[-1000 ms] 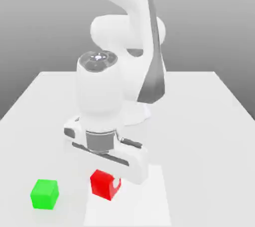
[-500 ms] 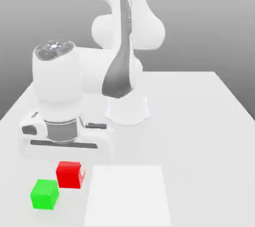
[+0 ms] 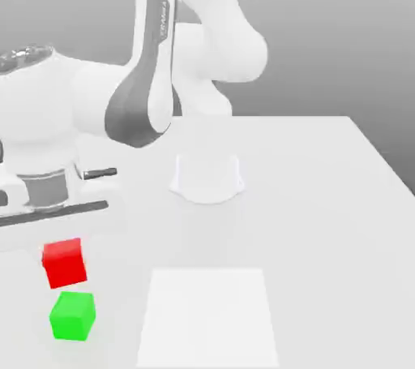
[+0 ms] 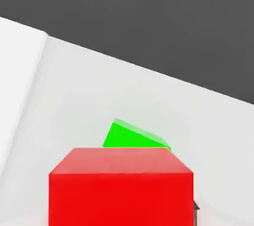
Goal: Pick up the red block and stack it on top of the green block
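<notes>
The red block [image 3: 64, 263] hangs just under the white hand at the exterior view's left, with my gripper [image 3: 62, 251] shut on it. It is off the table, a little above and slightly behind the green block [image 3: 72, 315]. The green block rests on the white table near the front left corner. A narrow gap separates the two cubes. In the hand view the red block [image 4: 120, 186] fills the near foreground, and the green block [image 4: 133, 137] peeks out beyond its top edge.
The arm's round white base [image 3: 207, 178] stands mid-table, and its grey-banded link arcs over to the left. A paler rectangular patch [image 3: 209, 315] lies on the table [image 3: 324, 221] to the right of the green block. The table's front edge runs close to the cubes.
The hand has swept to the exterior view's left with the red block. The block went from beside the pale patch to just above the green block. The green block has stayed put.
</notes>
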### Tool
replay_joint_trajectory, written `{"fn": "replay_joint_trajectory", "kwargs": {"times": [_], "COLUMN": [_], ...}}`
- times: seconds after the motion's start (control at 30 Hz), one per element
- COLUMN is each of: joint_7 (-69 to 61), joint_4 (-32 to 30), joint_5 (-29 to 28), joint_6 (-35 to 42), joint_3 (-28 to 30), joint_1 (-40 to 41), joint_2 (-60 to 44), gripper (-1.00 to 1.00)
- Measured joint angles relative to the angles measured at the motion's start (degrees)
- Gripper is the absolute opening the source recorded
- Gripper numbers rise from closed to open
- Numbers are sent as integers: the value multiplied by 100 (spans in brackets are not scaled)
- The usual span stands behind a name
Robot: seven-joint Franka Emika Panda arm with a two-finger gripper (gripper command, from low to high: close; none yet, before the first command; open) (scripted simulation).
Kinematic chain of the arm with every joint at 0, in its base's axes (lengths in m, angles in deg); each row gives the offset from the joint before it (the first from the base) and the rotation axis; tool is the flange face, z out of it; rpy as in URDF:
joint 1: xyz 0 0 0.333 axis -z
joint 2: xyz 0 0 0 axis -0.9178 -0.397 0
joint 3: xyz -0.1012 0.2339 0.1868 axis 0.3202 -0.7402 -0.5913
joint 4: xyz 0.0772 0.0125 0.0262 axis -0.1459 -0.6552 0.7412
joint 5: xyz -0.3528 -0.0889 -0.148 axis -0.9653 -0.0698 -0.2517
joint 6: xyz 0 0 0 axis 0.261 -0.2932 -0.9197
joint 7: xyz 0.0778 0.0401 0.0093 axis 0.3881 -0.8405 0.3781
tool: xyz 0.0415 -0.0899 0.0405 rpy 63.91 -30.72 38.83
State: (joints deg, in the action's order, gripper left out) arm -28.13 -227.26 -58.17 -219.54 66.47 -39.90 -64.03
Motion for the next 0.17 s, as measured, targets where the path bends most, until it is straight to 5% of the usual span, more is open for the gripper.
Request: {"fn": "replay_joint_trajectory", "kwargs": {"times": [0.03,0.07,0.17], "joint_7": [-7,-6,-6], "joint_4": [8,14,14], "joint_5": [-4,-9,-9], "joint_6": [-177,-358,-357], "joint_3": [2,6,5], "joint_1": [2,4,4], "joint_2": [-186,-379,-379], "gripper": [-100,100,100]}}
